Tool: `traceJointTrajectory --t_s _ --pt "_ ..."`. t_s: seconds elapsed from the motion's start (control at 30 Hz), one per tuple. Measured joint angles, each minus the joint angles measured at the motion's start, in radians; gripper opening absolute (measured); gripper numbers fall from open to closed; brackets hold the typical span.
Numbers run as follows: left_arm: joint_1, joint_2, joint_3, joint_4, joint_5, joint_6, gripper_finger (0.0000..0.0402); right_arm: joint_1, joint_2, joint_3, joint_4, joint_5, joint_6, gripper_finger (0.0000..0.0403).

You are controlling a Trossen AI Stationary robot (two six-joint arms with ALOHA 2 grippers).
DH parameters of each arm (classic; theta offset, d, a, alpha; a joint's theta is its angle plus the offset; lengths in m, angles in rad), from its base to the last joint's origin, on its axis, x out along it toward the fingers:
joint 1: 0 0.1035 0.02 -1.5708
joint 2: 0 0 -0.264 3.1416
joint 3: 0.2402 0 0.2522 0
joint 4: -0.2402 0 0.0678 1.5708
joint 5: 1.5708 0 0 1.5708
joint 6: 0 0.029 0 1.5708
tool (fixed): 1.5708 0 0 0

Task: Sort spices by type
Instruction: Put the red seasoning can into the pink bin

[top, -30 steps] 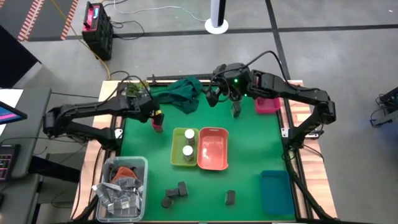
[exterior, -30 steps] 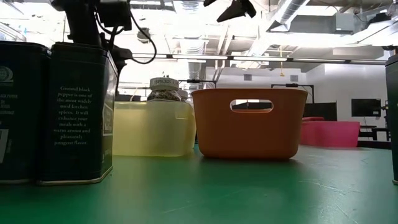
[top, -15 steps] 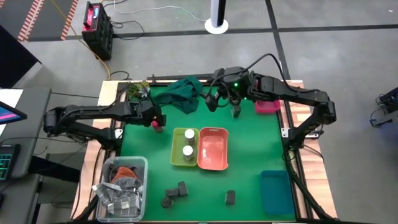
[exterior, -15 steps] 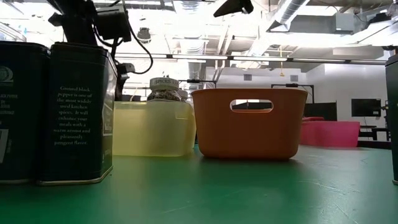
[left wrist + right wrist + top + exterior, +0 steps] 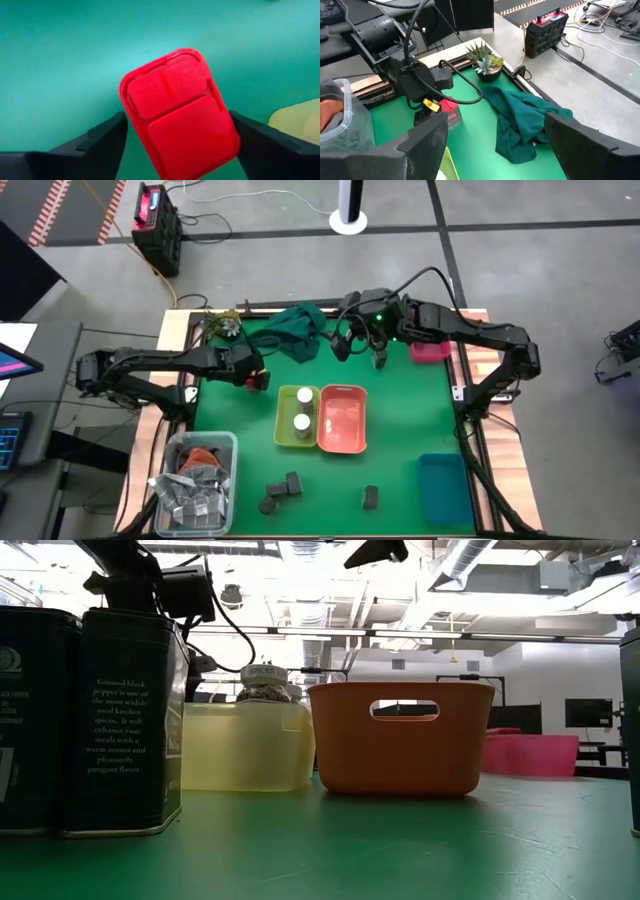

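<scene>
**Left fingers close around a red-lidded spice pack**

The left gripper [image 5: 175,145] sits over a pink boxy pack [image 5: 180,112] on the green bench [image 5: 400,405], its fingers [image 5: 97,142] straddling the pack's red lid, near both sides; contact cannot be told. The pack stands just beside the yellow bin [image 5: 297,418] holding two white-topped jars [image 5: 303,395]. The right gripper [image 5: 378,358] hangs near the dark green cloth [image 5: 295,330], fingers spread wide and empty.

Grey concrete floor [image 5: 520,290] with dark seams, white post base [image 5: 348,220], black cabled box [image 5: 157,225], bright ceiling pipes [image 5: 470,555]
</scene>
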State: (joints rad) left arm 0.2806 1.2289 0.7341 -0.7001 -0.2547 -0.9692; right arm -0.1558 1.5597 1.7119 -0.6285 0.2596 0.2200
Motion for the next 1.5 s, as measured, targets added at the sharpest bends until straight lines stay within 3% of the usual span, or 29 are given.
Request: traceJointTrajectory --t_s 0.3,0.43,0.6,0.9,1.13,1.33,1.5 --pt "0.001 -0.008 0.001 -0.005 0.050 0.074 0.0211 -0.003 0.000 0.000 -0.005 0.000 0.019 0.0352" --pt "0.000 -0.024 0.019 -0.014 0.100 0.202 0.0213 -0.006 0.000 0.000 -0.042 -0.021 0.013 0.0352" --pt "0.000 -0.062 0.072 -0.038 0.139 0.407 0.0226 -0.010 0.028 0.000 -0.077 -0.127 -0.080 0.0352" --pt "0.004 -0.125 0.230 -0.072 0.161 0.649 0.0217 -0.008 0.187 -0.001 -0.038 -0.252 -0.197 0.0339" --pt "-0.002 -0.118 0.329 -0.047 0.263 0.697 0.0219 -0.007 0.239 -0.001 0.023 -0.265 -0.213 0.0329" --pt "-0.023 -0.099 0.366 -0.012 0.377 0.725 0.0219 -0.008 0.240 -0.001 0.102 -0.358 -0.224 0.0359" --pt "-0.044 -0.068 0.367 0.028 0.412 0.764 0.0219 -0.004 0.242 0.000 0.176 -0.424 -0.198 0.0380"
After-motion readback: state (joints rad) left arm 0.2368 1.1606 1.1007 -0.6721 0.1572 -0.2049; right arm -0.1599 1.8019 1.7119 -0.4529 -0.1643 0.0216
